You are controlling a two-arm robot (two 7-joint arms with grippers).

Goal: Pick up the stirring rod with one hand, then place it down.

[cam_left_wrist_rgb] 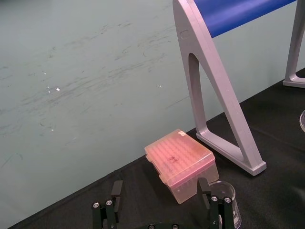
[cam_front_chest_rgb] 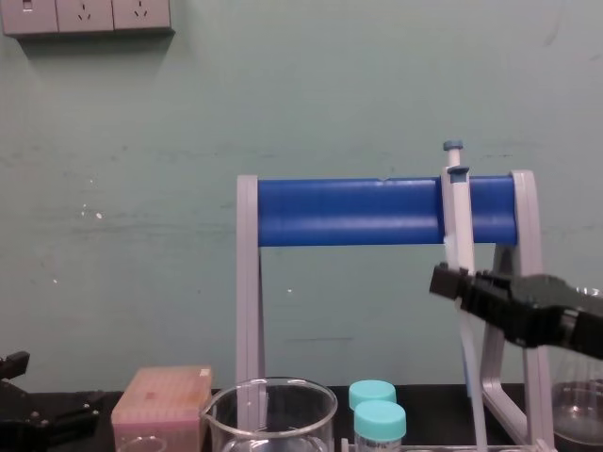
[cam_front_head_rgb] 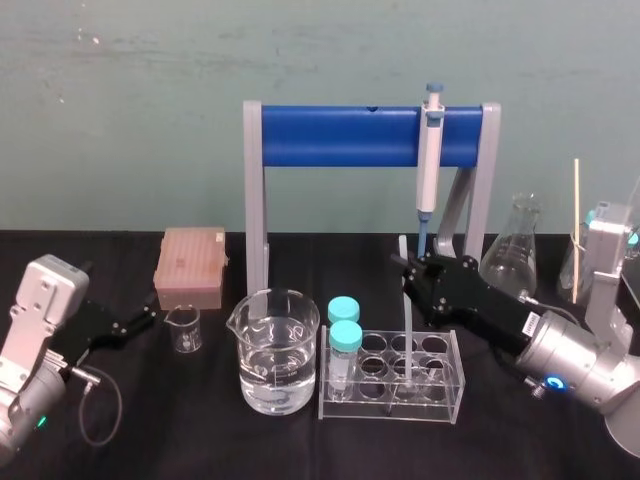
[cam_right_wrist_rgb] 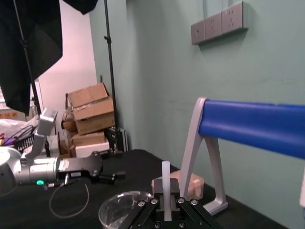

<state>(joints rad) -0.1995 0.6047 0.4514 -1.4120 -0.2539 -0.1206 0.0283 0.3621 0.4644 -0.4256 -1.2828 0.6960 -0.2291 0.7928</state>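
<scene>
The stirring rod (cam_front_head_rgb: pixel 407 340) is a thin translucent-white stick held nearly upright, its lower end down among the holes of the clear tube rack (cam_front_head_rgb: pixel 456 380). My right gripper (cam_front_head_rgb: pixel 410 268) reaches in from the right and is shut on the rod near its upper end. In the right wrist view the rod (cam_right_wrist_rgb: pixel 166 183) stands straight up between the fingers of the right gripper (cam_right_wrist_rgb: pixel 166 206). In the chest view the right gripper (cam_front_chest_rgb: pixel 445 281) hangs in front of the stand, with the rod (cam_front_chest_rgb: pixel 474 377) below it. My left gripper (cam_front_head_rgb: pixel 140 322) rests at the far left, open (cam_left_wrist_rgb: pixel 159 193) and holding nothing.
A large beaker of water (cam_front_head_rgb: pixel 275 350) stands left of the rack, which holds two blue-capped tubes (cam_front_head_rgb: pixel 345 335). A small beaker (cam_front_head_rgb: pixel 183 328) and a pink tip box (cam_front_head_rgb: pixel 192 265) sit by the left gripper. Behind are the blue-barred stand (cam_front_head_rgb: pixel 340 135) with a hanging pipette (cam_front_head_rgb: pixel 431 160) and a conical flask (cam_front_head_rgb: pixel 512 255).
</scene>
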